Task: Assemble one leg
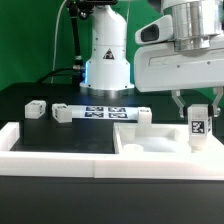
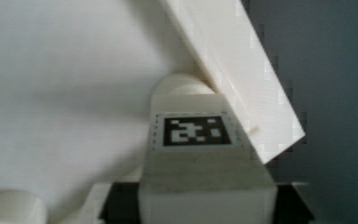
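My gripper (image 1: 198,112) is shut on the leg (image 1: 198,130), a small white block with a black-and-white tag facing the camera. It holds the leg upright over the right corner of the big flat white panel (image 1: 150,142). I cannot tell if the leg touches the panel. In the wrist view the leg (image 2: 195,131) sits between the dark fingers (image 2: 130,200), with the panel (image 2: 69,90) below it and a raised white edge (image 2: 247,70) running diagonally past it.
Two more small white blocks (image 1: 37,108) (image 1: 63,113) lie at the exterior view's left. The marker board (image 1: 105,112) lies behind the panel. A white raised wall (image 1: 60,147) runs along the front. The robot base (image 1: 107,60) stands at the back.
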Controlling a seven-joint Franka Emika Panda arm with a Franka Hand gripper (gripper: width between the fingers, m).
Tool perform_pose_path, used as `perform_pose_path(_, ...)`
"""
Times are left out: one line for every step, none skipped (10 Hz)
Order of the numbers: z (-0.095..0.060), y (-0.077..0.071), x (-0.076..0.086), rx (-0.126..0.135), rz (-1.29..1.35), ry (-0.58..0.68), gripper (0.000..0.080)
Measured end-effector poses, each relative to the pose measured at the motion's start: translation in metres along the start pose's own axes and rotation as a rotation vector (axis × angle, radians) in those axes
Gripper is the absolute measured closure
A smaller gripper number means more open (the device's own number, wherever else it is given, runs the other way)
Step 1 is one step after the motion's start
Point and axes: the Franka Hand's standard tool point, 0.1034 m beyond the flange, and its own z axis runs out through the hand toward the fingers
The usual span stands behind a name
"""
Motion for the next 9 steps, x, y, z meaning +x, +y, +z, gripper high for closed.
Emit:
perform_pose_path(0.0002, 0.0002, -0.0005, 0.005, 0.086, 0.015, 0.0509)
perform_pose_path(0.0003, 0.0003, -0.0013, 0.003, 0.233, 0.016, 0.0508)
perform_pose_path(0.0005, 0.0, -0.002, -0.001, 0.336, 0.018, 0.0508)
perform_pose_path(0.0008, -0.0007, -0.0037, -0.006, 0.46, 0.024, 0.0508)
perform_pose_path(0.0004, 0.0001, -0.0026, -0.008, 0.476, 0.021, 0.0508)
perform_pose_path(0.0001, 0.0008, -0.0019, -0.005, 0.504, 0.009, 0.0508)
perform_pose_path(0.0004, 0.0003, -0.0029, -0.005, 0.504, 0.008, 0.0508)
perform_pose_path(0.0005, 0.0003, -0.003, -0.005, 0.456, 0.008, 0.0508)
perform_pose_path(0.0004, 0.0, -0.0031, -0.007, 0.401, 0.004, 0.035)
